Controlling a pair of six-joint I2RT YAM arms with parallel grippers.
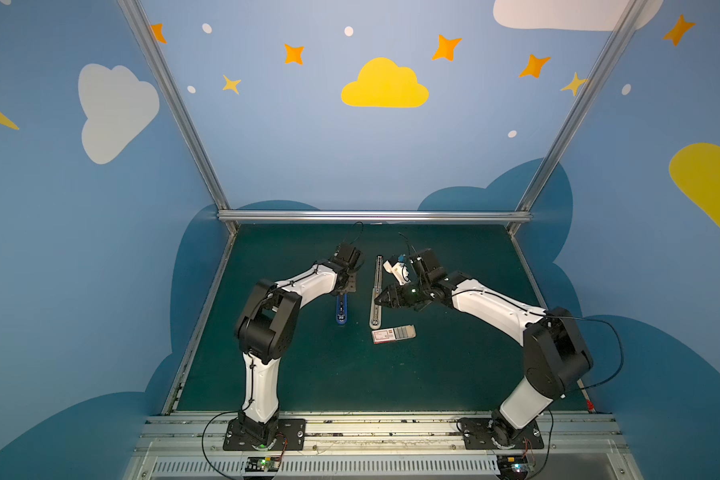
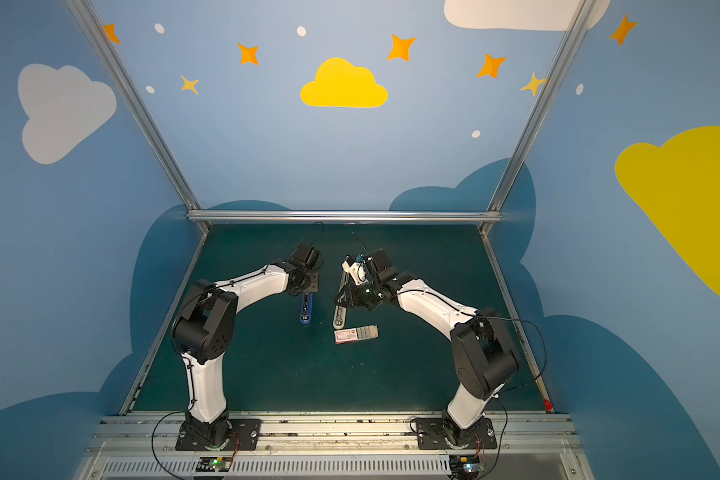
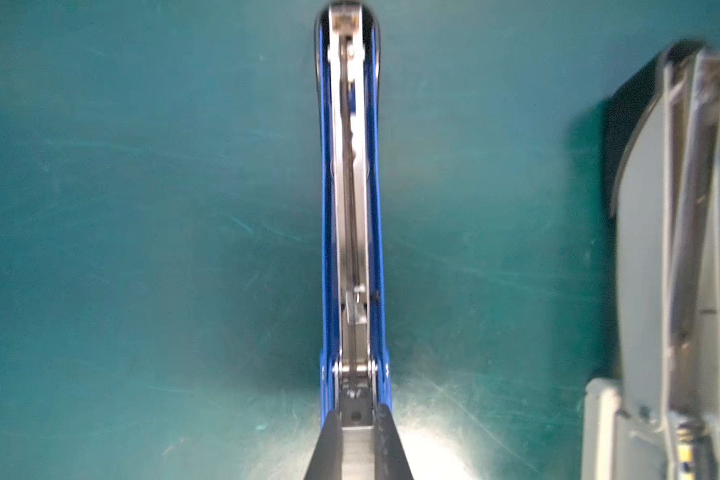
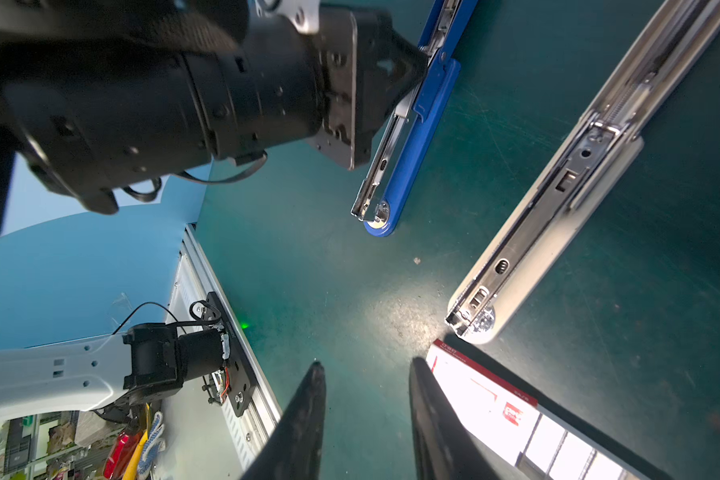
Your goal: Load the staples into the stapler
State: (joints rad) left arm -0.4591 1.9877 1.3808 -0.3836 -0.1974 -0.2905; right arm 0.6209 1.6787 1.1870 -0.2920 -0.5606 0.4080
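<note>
Staples (image 1: 403, 331) lay in grey rows in the tray drawn out of a white-and-red box (image 1: 382, 336). The box sat flat on the green counter (image 1: 308, 374), just below centre in both top views. Directly above the box a grey stapler (image 1: 376, 286) lay opened out flat, running up the middle of the frame. Its lower end was just beside the box; contact could not be confirmed. A blue stapler (image 1: 341, 311) lay parallel to the left of the grey one, apart from it, with its metal channel facing up.

The left hand (image 3: 356, 432), at lower centre of the left wrist view, was clamped on the blue stapler near its hinge, one finger (image 3: 329, 444) on each side. The right hand (image 4: 366, 365) hovered over the middle of the grey stapler in both top views. Its fingers stood apart in the right wrist view, bare counter showed between them, and it held nothing.
</note>
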